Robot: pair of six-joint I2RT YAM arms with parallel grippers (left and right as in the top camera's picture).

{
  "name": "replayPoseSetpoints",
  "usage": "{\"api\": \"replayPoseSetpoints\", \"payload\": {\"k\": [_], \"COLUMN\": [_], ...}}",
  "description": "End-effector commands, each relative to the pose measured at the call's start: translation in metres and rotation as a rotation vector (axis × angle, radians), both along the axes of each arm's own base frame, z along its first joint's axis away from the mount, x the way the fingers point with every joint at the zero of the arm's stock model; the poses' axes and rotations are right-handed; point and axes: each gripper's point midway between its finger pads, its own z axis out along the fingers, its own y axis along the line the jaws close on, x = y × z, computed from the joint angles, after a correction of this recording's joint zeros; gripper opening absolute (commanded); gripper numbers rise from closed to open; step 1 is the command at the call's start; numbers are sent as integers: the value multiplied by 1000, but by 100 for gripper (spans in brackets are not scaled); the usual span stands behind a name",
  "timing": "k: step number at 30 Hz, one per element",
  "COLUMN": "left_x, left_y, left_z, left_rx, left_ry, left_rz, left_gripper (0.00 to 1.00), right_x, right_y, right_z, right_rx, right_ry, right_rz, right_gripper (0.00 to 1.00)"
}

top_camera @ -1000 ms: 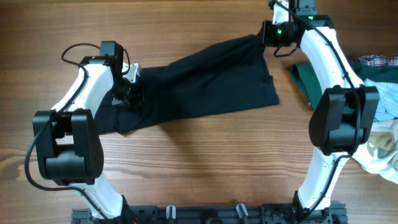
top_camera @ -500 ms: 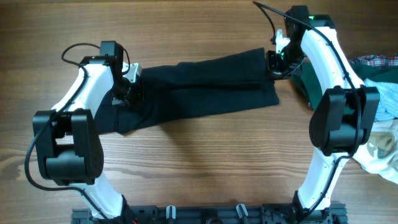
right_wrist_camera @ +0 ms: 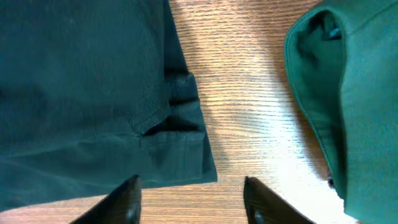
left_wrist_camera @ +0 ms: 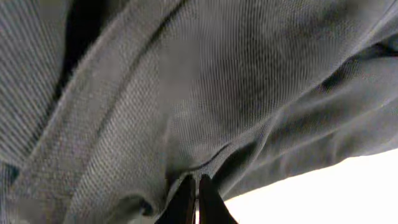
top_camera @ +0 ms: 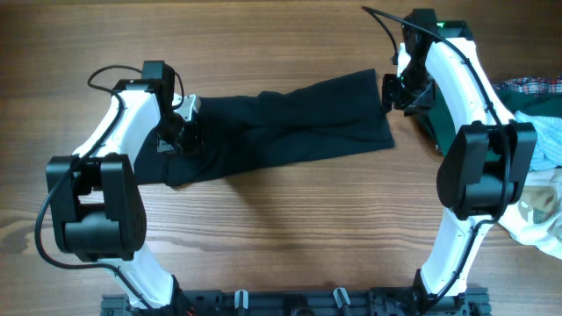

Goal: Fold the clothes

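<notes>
The clothes, a black shirt, lie folded into a long band across the table's middle. At its left end my left gripper is shut, pinching the cloth. In the left wrist view the grey-looking knit fills the frame and the closed gripper bites a fold. My right gripper hovers at the shirt's right end, open and holding nothing. In the right wrist view the shirt's hemmed corner lies flat on the wood, just ahead of that gripper.
A dark green garment lies just right of the right gripper, also seen in the right wrist view. Further right is a heap with plaid cloth, pale blue cloth and white cloth.
The right gripper carried the shirt's raised right edge down and back toward me, let it go and opened. The cloth now lies flat. The left gripper has stayed put, still shut.
</notes>
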Motion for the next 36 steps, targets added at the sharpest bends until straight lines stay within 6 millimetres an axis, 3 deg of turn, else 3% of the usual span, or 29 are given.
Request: {"api": "replayPoseSetpoints", "payload": {"k": [1, 5, 7, 11, 13, 14, 20, 22, 24, 28, 31, 33, 36], "left_x": [-8, -8, 6, 42, 51, 54, 68, 71, 73, 83, 104, 113, 114], "left_y": [2, 8, 9, 9, 8, 7, 9, 9, 7, -7, 8, 12, 10], "left_z": [2, 27, 56, 81, 74, 60, 13, 2, 6, 46, 59, 55, 29], "left_rx": [-13, -13, -13, -11, -11, -10, -6, -4, -22, -112, -23, 4, 1], "left_ry": [41, 60, -17, -211, -229, -215, -178, -171, -178, -259, -374, -401, -353], "left_rz": [24, 41, 42, 37, 34, 32, 34, 38, 53, 71, 80, 80, 76], "left_gripper": [4, 4, 4, 5, 7, 6, 9, 4, 4, 4, 5, 7, 6], "right_x": [7, 18, 28, 33, 32, 31, 8, 2, -1, 3, -1, -1, 0], "right_y": [10, 69, 81, 95, 95, 93, 92, 97, 110, 114, 112, 111, 110], "right_z": [16, 30, 32, 23, 9, -6, -53, -62, -58, -49, -51, -51, -52], "right_rx": [54, 376, 410, 406, 376, 353, 357, 390, 472, 496, 489, 483, 475], "right_ry": [-57, -138, -182, -186, -162, -148, -92, -84, -95, -122, -103, -101, -105], "right_rz": [29, 194, 211, 227, 190, 155, 136, 145, 212, 219, 215, 215, 215], "right_gripper": [52, 36, 17, 8, 4, 4, 4, 4, 4, 4, 4, 4, 4]}}
